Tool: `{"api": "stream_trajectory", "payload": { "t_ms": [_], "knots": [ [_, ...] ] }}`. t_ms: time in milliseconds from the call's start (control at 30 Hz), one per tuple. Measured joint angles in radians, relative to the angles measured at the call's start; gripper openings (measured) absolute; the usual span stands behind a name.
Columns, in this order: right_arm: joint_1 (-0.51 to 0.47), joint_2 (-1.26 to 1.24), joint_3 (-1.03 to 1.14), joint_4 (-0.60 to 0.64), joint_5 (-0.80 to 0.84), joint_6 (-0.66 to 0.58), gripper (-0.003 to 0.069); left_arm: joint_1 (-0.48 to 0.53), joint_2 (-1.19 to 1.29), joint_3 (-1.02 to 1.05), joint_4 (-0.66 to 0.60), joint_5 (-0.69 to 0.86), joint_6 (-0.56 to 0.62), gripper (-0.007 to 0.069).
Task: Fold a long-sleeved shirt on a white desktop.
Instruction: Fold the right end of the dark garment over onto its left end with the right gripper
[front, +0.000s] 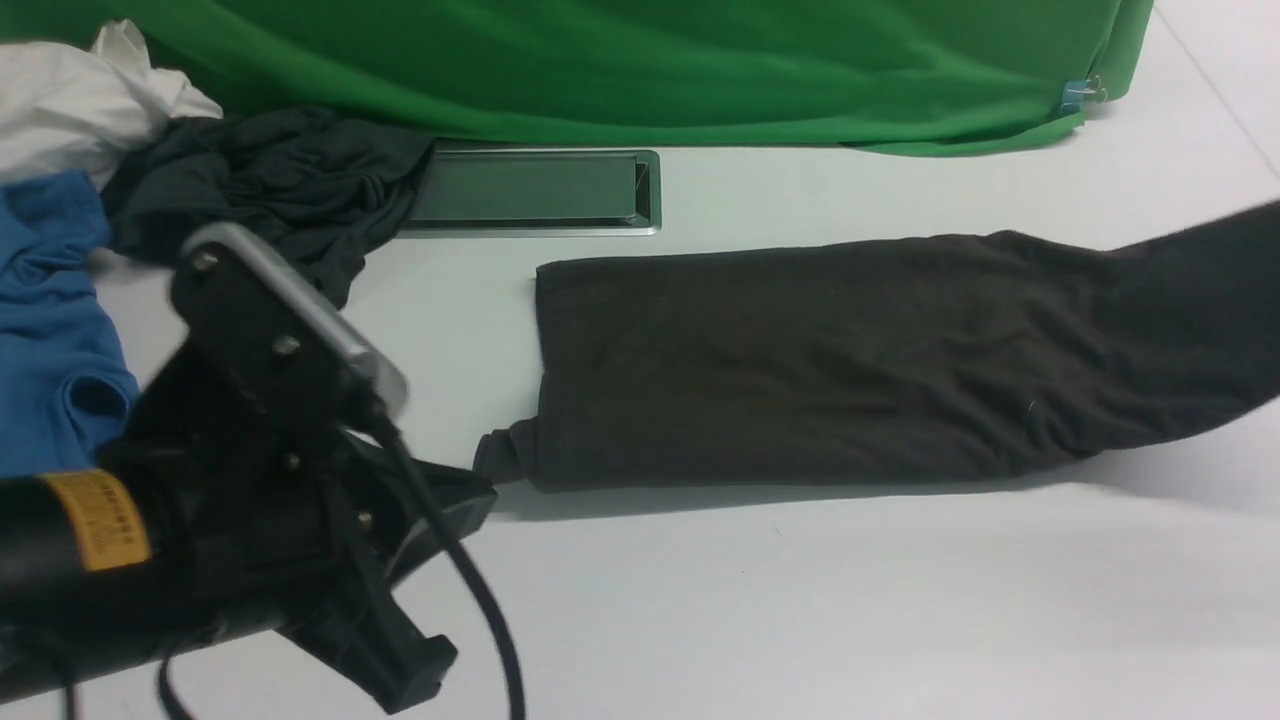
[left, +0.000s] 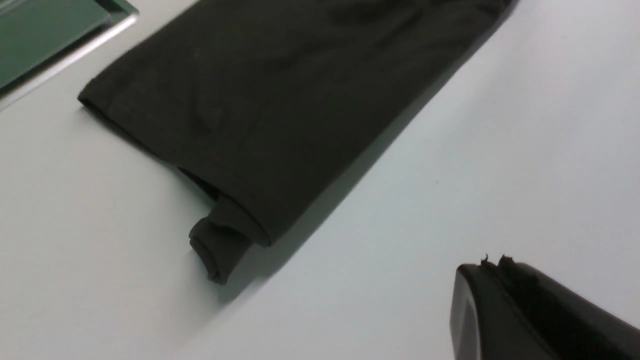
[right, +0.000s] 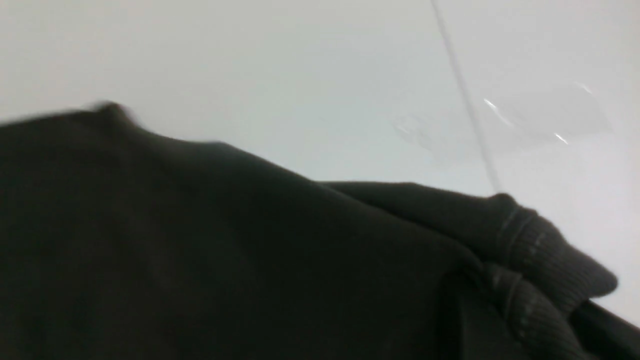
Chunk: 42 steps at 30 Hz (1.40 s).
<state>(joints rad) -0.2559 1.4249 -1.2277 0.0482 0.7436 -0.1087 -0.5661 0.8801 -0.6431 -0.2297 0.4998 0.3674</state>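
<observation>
Green cloth backdrop (front: 640, 70) hangs behind a broad, smooth white bench (front: 800, 600) with a grey rectangular inset hatch (front: 530, 190) edged in metal. On the bench lies the long-sleeved shirt (front: 800, 370), dark brown-black, already folded into a long flat band running from the middle toward the robot's right, where its far end lifts off the surface. At its near left corner a rolled cuff (left: 220, 245) pokes out from under the fold. The left end effector (left: 505, 300) is clenched shut and empty, hovering near that corner without touching the cloth. The right end effector itself cannot be seen clearly; its wrist view is filled with dark knit and two ribbed cuffs (right: 540, 250) bunched together close to the lens, which suggests it is grasping the shirt's raised end, though its jaws are hidden. The fabric looks soft, light and limp, with a matte, faintly fuzzy knit that should grip well yet sag and crease wherever unsupported. Best holds seem to be the thicker ribbed cuffs or a doubled folded edge. To the far left sit a crumpled dark grey garment (front: 280, 180), a blue shirt (front: 50, 320) and a white cloth (front: 80, 100).
</observation>
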Motion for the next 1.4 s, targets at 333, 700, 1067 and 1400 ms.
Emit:
{"api": "stream_trajectory", "payload": {
  "t_ms": [333,700,1067,1400],
  "knots": [
    [0.296,0.049,-0.166,0.349,0.002,-0.128,0.0111,0.0,-0.111,0.0,0.019,0.091,-0.045,0.0017],
    [0.589,0.315,-0.492,0.432,0.114,-0.137,0.0111,0.0,-0.147,0.0,0.201,0.163,-0.178,0.0017],
    [0.709,0.532,-0.763,0.467,0.312,-0.136,0.0111,0.0,-0.147,0.0,0.256,0.163,-0.217,0.0017],
    [0.753,0.633,-0.799,0.503,0.325,-0.088,0.0171,0.0,-0.148,0.001,0.261,0.153,-0.22,0.0017]
  ]
}}
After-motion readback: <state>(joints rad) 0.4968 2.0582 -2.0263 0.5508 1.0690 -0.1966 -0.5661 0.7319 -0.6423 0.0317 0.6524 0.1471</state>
